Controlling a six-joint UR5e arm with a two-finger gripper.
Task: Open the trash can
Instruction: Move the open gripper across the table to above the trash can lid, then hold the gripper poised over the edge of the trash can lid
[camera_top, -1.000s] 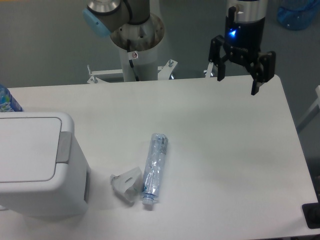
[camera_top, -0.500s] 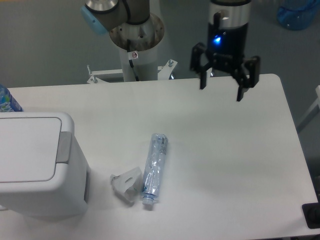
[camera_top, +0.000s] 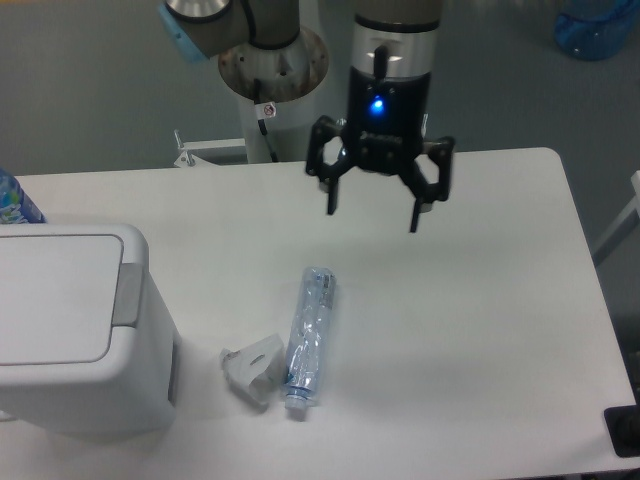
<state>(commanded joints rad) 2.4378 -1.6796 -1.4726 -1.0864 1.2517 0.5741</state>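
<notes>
The trash can (camera_top: 70, 330) is a big boxy white bin at the left front of the table, its flat lid shut and its grey push tab (camera_top: 126, 293) on the right edge of the lid. My gripper (camera_top: 372, 218) hangs open and empty above the middle back of the table, well to the right of and behind the bin. Its two black fingers (camera_top: 331, 190) point down, spread wide apart.
A crushed clear plastic bottle (camera_top: 311, 336) lies on the white table (camera_top: 480, 330) right of the bin, with a crumpled white scrap (camera_top: 252, 368) beside it. The arm's base post (camera_top: 272, 75) stands behind the table. A blue bottle (camera_top: 14, 199) peeks in at the left edge.
My gripper has moved left and slightly forward, from above the table's back right corner to above its middle back. It stays open. Nothing on the table moved.
</notes>
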